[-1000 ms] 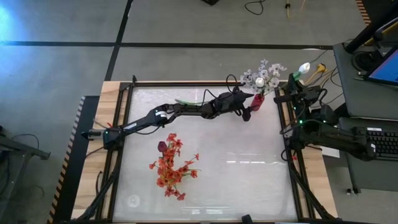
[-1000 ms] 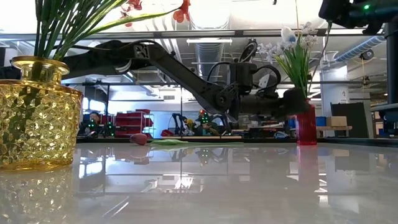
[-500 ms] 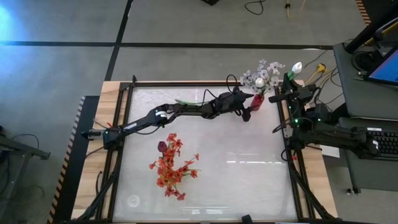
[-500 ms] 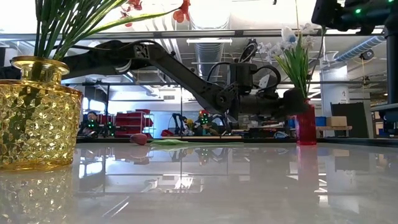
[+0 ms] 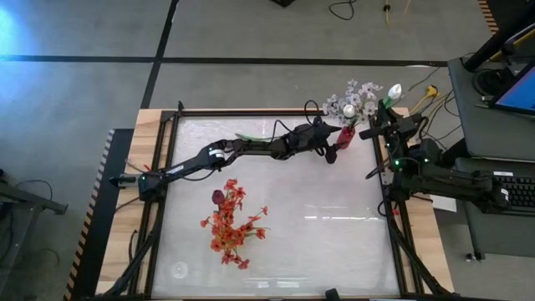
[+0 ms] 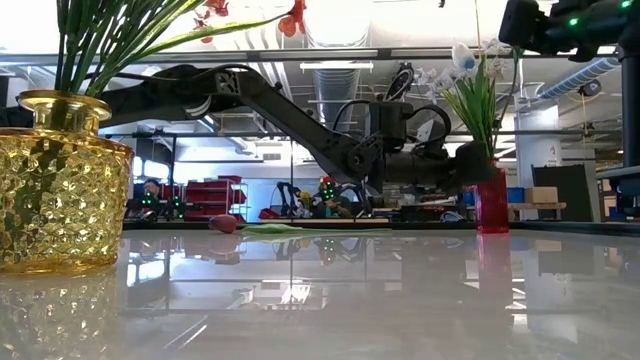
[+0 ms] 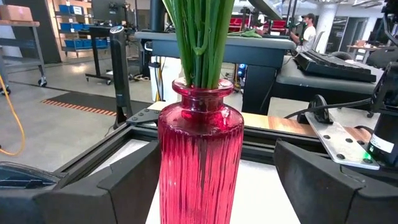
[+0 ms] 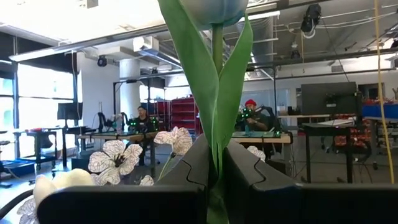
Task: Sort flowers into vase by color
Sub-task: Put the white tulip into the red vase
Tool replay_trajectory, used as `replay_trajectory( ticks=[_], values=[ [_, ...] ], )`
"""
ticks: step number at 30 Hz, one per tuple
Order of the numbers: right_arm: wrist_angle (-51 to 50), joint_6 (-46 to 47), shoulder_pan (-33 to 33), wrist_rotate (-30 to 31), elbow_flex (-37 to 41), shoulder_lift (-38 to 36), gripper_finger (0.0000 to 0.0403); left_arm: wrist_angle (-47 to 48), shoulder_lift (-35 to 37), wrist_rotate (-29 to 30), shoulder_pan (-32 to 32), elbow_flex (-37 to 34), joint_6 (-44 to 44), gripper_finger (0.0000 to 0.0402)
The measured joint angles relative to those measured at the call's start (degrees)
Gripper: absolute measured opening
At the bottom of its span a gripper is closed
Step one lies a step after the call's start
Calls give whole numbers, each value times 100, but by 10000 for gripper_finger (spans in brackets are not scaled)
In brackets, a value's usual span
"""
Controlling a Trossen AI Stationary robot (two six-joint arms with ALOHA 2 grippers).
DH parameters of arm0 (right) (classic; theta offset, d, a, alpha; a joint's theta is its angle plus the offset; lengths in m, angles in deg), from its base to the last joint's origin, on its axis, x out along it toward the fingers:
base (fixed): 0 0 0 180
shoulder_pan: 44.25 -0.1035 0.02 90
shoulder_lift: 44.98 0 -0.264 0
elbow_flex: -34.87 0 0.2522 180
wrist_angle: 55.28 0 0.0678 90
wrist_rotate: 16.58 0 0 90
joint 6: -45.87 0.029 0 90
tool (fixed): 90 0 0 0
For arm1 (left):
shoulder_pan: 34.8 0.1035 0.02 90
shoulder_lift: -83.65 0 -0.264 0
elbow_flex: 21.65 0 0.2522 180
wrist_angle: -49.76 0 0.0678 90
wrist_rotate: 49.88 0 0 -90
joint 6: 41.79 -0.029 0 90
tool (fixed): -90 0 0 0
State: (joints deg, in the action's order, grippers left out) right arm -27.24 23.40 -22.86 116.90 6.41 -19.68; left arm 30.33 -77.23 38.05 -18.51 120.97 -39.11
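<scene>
2 grippers are at work. Your right gripper (image 8: 214, 180) is clenched on the stem of a white bud (image 5: 394, 89), held high by the table's far right corner, just beside the red vase (image 7: 200, 158). In the right wrist view the stem (image 8: 216, 112) runs up between the fingers (image 8: 186, 168), 2 long leaves wrapping it, with the pale sprays (image 8: 118, 158) already in that vase showing just beyond.

Your left gripper (image 5: 333, 153) stands released, its jaws wide to either side of the red vase without visibly touching it, likely ready to steady it.

Judge the bud as very light, its thin stem stiff enough to stand upright yet springy. The grip low on the stem looks right; squeezing the bud or leaves would crush or bend them. Expect the tip to wobble as you lower it, and the vase neck is narrow and already crowded with stems (image 7: 199, 37). That vase is tall and slim, so a sideways push could tip it.

Farther out, red-orange sprays (image 5: 230, 226) stand in the yellow vase (image 6: 60, 185) at the table's middle, with 1 maroon bud (image 5: 218, 196) among them. Another maroon bud (image 6: 225, 223) lies on the table (image 5: 334, 242) behind the left arm, still unsorted.
</scene>
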Motion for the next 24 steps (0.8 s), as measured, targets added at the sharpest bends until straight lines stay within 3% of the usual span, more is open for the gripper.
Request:
replay_trajectory(
  ticks=[24],
  values=[
    [-1320,1090,0,-19,0,2,18,26,0,-13,2,0,-4,295]
  ],
)
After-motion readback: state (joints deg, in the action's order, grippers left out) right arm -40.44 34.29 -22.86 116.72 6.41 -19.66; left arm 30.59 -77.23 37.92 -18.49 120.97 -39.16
